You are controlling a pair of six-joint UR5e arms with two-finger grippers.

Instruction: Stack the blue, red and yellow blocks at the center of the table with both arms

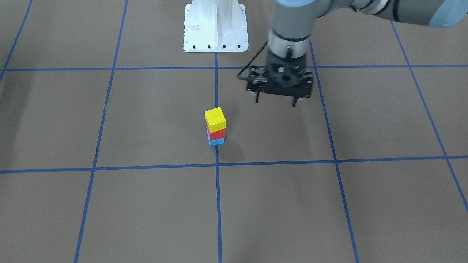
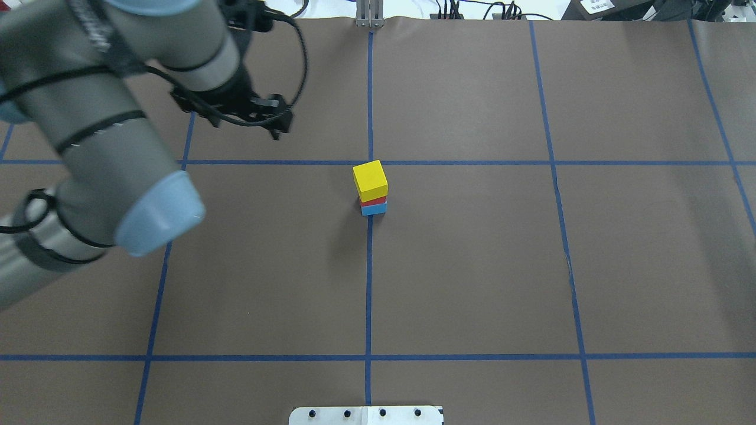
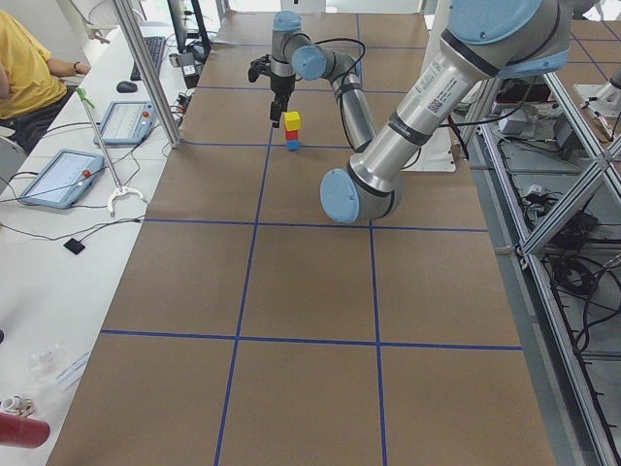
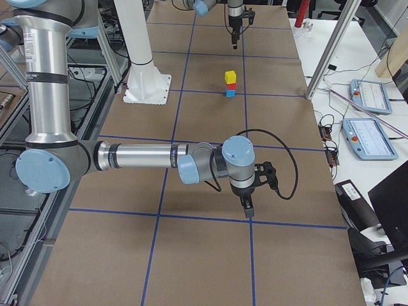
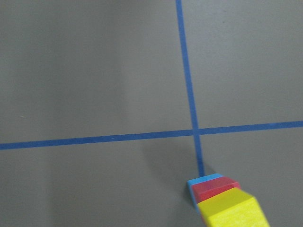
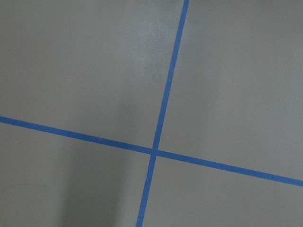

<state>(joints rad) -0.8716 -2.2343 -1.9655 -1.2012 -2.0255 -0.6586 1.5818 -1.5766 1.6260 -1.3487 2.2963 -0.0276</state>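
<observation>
The yellow block (image 1: 215, 119) sits on the red block (image 1: 216, 134), which sits on the blue block (image 1: 216, 141), as one upright stack at the table's centre, on a blue tape line. The stack also shows in the overhead view (image 2: 370, 180) and at the bottom right of the left wrist view (image 5: 222, 203). My left gripper (image 1: 275, 102) is open and empty. It hangs above the table, apart from the stack, on the robot's left side (image 2: 245, 121). My right gripper (image 4: 247, 205) shows only in the exterior right view, well above the table far from the stack. I cannot tell whether it is open or shut.
The white robot base (image 1: 215, 25) stands at the table's robot-side edge. Blue tape lines grid the brown table (image 2: 472, 265). Tablets (image 4: 368, 95) lie on the side table, and a person in a yellow shirt (image 3: 29, 68) sits beyond it.
</observation>
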